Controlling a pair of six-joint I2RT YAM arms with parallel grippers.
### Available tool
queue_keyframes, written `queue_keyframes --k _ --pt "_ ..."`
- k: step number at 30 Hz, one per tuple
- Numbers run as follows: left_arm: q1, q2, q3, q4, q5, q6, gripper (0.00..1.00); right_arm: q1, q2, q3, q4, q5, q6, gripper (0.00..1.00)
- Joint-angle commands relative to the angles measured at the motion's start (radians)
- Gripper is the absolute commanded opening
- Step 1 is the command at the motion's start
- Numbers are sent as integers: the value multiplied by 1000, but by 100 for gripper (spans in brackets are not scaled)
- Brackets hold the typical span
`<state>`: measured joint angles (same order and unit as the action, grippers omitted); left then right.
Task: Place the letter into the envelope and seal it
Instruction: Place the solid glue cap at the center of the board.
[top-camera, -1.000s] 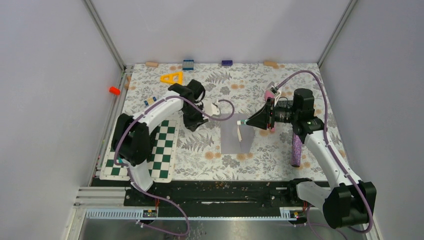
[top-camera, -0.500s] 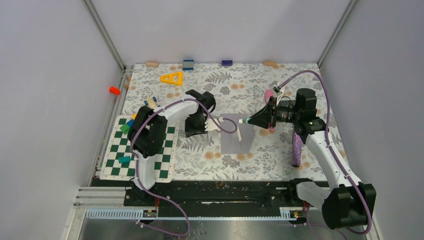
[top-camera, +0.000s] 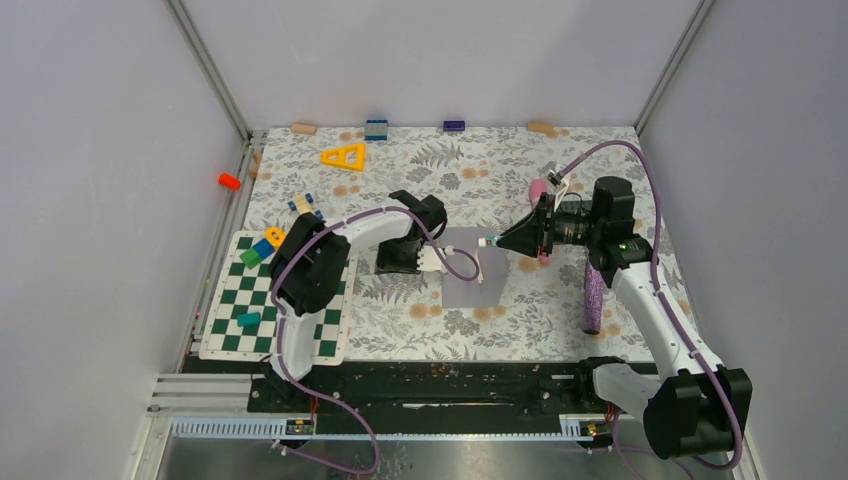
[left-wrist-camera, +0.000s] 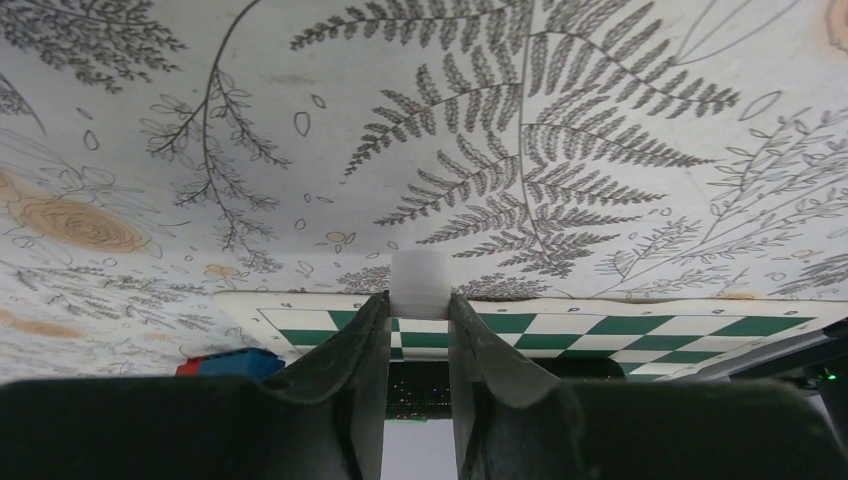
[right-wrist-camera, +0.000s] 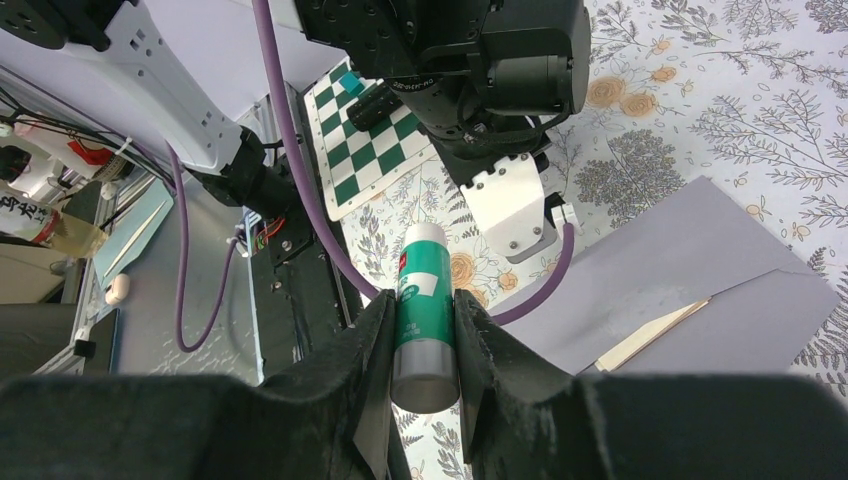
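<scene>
Overhead, envelope: The grey envelope (top-camera: 465, 285) lies flat on the fern-print table (top-camera: 500, 165), between the two arms.
Overhead, letter: Only a thin pale strip of the letter (top-camera: 479, 269) shows, on the envelope's right half.
Overhead, left gripper: The left gripper (top-camera: 388, 262) sits low just left of the envelope; its grip cannot be read from above.
Overhead, right gripper: The right gripper (top-camera: 503, 243) hovers at the envelope's upper right corner, with the glue stick (top-camera: 488, 242) pointing at the envelope.
Overhead, chessboard mat: The green-and-white chessboard mat (top-camera: 300, 300) lies well left of the envelope.
Left wrist, grip: The left gripper (left-wrist-camera: 420, 300) is narrowed onto a small white cylinder (left-wrist-camera: 420, 280) pinched at its tips; the envelope is out of this view.
Right wrist, grip: The right gripper (right-wrist-camera: 422, 312) clamps the green-and-white glue stick (right-wrist-camera: 420, 262) by its body.
Right wrist, envelope: The envelope (right-wrist-camera: 690, 265) lies right of the stick, and the left arm (right-wrist-camera: 470, 60) stands at the envelope's far side.
Right wrist, letter: A tan edge of the letter (right-wrist-camera: 655, 333) peeks out along a fold line of the envelope.
</scene>
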<state>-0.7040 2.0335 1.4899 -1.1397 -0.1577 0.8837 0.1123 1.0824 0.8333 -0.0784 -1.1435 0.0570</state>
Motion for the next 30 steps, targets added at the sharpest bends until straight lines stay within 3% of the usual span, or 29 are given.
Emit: queue_keyframes --k 1,11,23,30 --pt "-12 13 -9 16 -79 -14 15 -8 -24 28 10 -21 -10 0" --pt "-32 27 -29 30 -127 -15 19 -7 -20 28 11 -24 -9 0" --pt "-42 36 -29 33 -119 -22 32 -10 -20 26 11 -27 -10 0" --pt "-43 23 -20 34 -106 -23 46 -11 -18 27 11 -27 -9 0"
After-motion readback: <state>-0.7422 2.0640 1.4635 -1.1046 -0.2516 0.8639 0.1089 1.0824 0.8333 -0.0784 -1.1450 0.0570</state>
